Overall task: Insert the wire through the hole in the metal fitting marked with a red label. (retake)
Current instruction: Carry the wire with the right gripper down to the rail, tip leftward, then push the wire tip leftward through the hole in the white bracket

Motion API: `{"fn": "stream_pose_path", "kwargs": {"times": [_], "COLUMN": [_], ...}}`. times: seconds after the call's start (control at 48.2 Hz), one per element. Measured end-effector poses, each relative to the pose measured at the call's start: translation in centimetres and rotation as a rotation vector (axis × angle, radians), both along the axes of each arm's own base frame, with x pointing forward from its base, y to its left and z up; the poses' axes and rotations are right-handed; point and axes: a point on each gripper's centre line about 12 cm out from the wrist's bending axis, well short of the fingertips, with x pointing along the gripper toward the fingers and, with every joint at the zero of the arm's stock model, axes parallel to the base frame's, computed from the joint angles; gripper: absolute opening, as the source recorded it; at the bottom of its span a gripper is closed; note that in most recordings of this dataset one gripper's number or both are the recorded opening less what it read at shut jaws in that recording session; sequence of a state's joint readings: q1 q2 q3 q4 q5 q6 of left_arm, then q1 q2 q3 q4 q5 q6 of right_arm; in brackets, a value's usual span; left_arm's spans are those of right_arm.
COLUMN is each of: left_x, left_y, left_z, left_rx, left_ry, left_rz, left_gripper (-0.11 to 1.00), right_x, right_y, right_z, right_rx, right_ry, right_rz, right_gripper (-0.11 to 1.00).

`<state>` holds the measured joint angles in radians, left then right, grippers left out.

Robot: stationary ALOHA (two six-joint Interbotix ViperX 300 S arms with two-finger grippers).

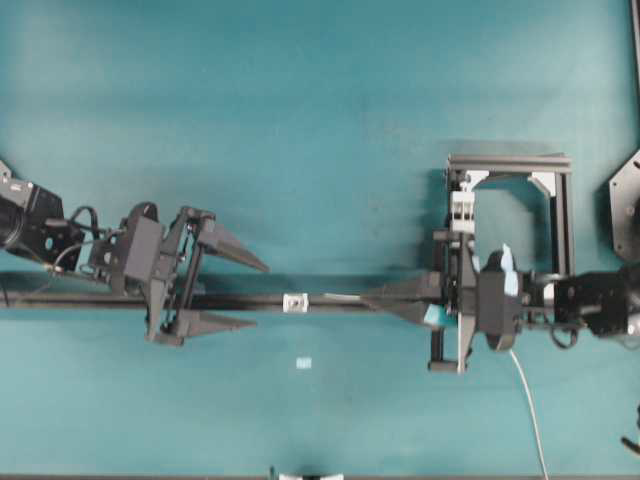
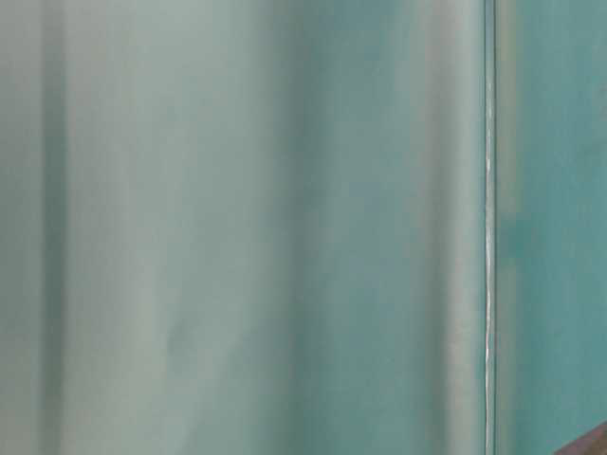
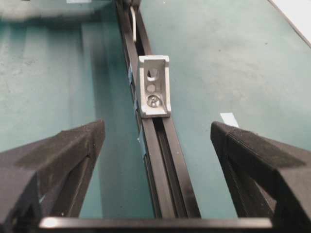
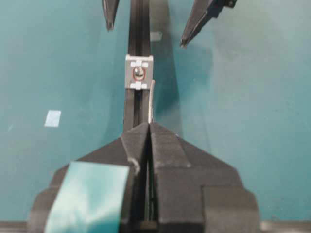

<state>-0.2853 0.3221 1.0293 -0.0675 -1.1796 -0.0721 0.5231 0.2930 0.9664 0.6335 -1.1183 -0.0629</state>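
The metal fitting [image 1: 295,302] is a small silver bracket bolted on the long black rail [image 1: 100,299]. In the right wrist view a red ring marks the hole [image 4: 139,72] at the centre of the fitting [image 4: 139,77]. My right gripper [image 1: 365,297] is shut on the wire [image 1: 342,297]. The wire's stiff tip [image 4: 151,102] points at the fitting and stops just short of it, slightly to its right. The rest of the wire [image 1: 530,400] trails off in front of the arm. My left gripper [image 1: 260,296] is open and straddles the rail just left of the fitting [image 3: 154,87].
A black frame [image 1: 560,215] with a white clamp block [image 1: 462,210] stands behind the right arm. A pale tape scrap [image 1: 304,362] lies on the teal table in front of the rail. The table-level view is only a teal blur.
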Motion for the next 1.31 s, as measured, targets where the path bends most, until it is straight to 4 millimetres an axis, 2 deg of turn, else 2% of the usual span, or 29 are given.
{"fn": "stream_pose_path", "kwargs": {"times": [0.643, 1.306], "left_x": [0.8, 0.8], "left_y": [-0.3, -0.3], "left_z": [0.3, 0.1], "left_rx": [-0.005, -0.01], "left_ry": [-0.007, 0.015], "left_rz": [0.0, 0.001], "left_gripper": [0.67, 0.67], "right_x": [0.2, 0.6], "right_y": [0.0, 0.4], "right_z": [-1.2, -1.0], "right_rx": [-0.013, -0.013], "right_ry": [-0.019, -0.032], "right_rz": [-0.008, 0.007], "right_gripper": [0.03, 0.03]}}
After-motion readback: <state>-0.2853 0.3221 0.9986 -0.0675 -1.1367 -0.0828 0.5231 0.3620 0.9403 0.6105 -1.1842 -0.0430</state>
